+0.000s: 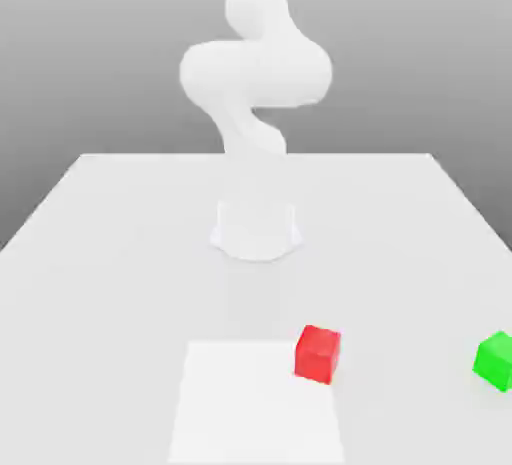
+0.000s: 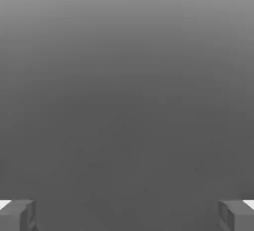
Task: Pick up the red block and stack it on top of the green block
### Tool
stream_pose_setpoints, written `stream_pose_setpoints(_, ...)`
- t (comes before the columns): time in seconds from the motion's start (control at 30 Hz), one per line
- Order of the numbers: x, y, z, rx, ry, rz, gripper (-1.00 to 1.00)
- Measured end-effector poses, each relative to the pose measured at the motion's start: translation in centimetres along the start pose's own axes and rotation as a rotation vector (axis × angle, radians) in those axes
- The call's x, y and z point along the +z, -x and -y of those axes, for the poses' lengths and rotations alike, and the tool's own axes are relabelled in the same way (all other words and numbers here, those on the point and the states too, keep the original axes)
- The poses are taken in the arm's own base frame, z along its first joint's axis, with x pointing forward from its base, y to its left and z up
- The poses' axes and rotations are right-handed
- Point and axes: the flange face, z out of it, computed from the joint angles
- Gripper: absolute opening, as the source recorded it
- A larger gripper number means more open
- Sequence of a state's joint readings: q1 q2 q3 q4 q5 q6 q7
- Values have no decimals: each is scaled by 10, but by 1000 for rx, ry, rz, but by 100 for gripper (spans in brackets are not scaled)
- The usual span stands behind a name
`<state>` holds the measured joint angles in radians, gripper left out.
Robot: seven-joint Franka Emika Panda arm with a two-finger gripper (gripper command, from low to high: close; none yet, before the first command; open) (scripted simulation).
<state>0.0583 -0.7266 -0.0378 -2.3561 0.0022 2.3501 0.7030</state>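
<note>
Red block (image 1: 316, 355) waiting below your released end effector (image 2: 127, 215), outside its grasp.
Your end effector's jaws stand wide with nothing between them, presumably to admit the block. It seems raised high and aimed away from the desk (image 1: 120, 283), so you'd need to turn and lower it. The green block (image 1: 495, 361), also out of its grip, sits well apart from the red, which should leave you room to grasp.

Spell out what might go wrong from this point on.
The green block sits at the exterior view's right edge, partly cut off, so a placement there may be hard to check. The red block looks turned askew; the open hand might close on its corners and twist it.
</note>
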Motion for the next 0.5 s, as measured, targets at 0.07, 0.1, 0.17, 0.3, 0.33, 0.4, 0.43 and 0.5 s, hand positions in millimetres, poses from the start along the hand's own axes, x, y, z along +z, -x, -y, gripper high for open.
stream_pose_setpoints(0.07, 53, 14, -6, -99, 22, 82, 0)
stream_pose_setpoints(0.1, 78, 24, -9, -149, 32, 121, 0)
stream_pose_setpoints(0.17, 125, 46, -17, -248, 50, 199, 0)
stream_pose_setpoints(0.3, 207, 105, -40, -456, 84, 351, 0)
stream_pose_setpoints(0.33, 225, 122, -47, -511, 92, 390, 0)
stream_pose_setpoints(0.4, 258, 158, -65, -625, 107, 469, 0)
stream_pose_setpoints(0.43, 273, 178, -75, -685, 115, 510, 0)
stream_pose_setpoints(0.5, 299, 219, -100, -813, 130, 594, 0)
